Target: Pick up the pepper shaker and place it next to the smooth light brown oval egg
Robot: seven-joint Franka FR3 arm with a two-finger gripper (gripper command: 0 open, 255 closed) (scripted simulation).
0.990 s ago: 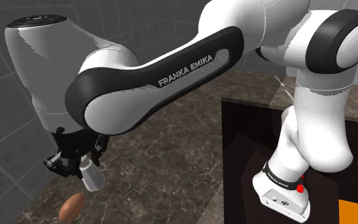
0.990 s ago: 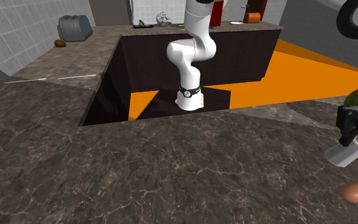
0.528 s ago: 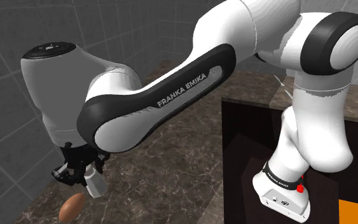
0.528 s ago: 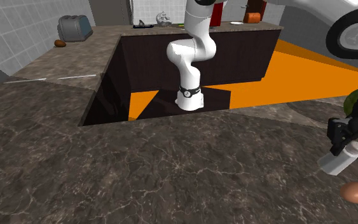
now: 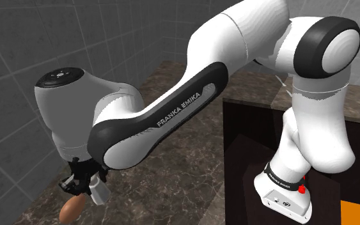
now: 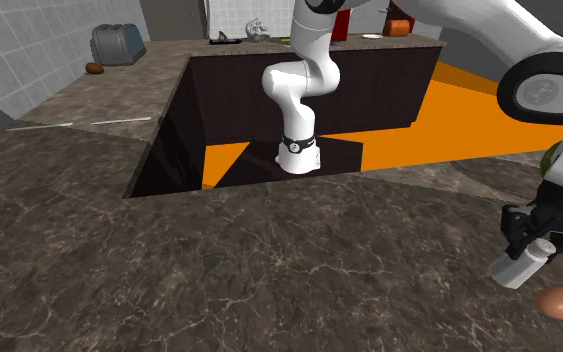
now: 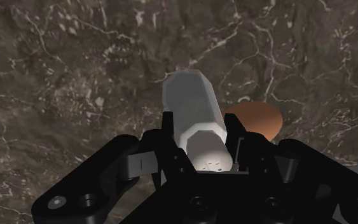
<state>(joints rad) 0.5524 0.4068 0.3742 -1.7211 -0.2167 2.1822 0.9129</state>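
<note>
Above the counter (image 6: 269, 270): your gripper (image 6: 539, 232) hangs low, just beside the light brown egg (image 6: 561, 302).
Claw: clamped on the white pepper shaker (image 7: 193, 118), which is tilted with its far end close to the stone.
Change: over the last second the arm has come down and carried the shaker toward the egg, so you are probably near set-down.
Count: one shaker, one egg beside it, one gripper.

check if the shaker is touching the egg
Apart. The second exterior view shows bare counter between the shaker and the egg.
</note>
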